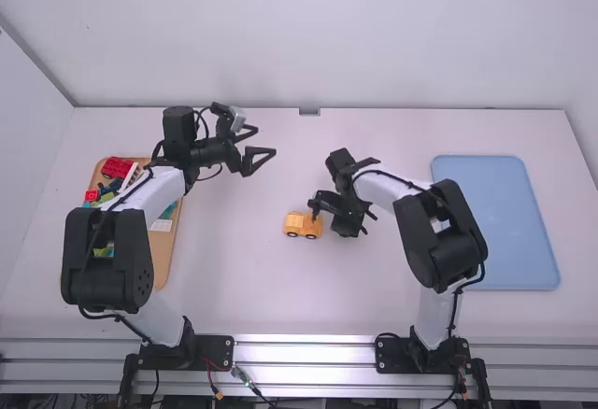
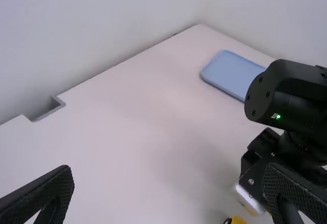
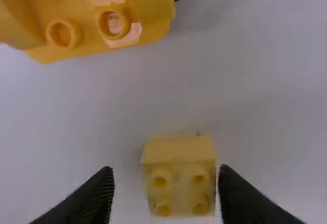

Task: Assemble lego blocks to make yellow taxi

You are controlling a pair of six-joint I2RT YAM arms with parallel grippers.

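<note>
Over the middle of the table, my left gripper (image 1: 264,143) stands open and empty; in the left wrist view, nothing is between the fingers of my left gripper (image 2: 168,183). Just right of the yellow vehicle body (image 1: 302,225), which rests on dark wheels, is my right gripper (image 1: 341,220). In the right wrist view a small yellow block (image 3: 179,155) with studs lies between the fingers of my right gripper (image 3: 164,175). A gap shows on the block's one side, while the other finger is very close to it. Part of the studded yellow body (image 3: 97,24) appears beside them.
A blue tray (image 1: 495,222) lies at the right. Under the left arm, a tan tray (image 1: 164,250) at the left holds several coloured blocks, including a red one (image 1: 117,167). The right arm is low, close beside the vehicle body.
</note>
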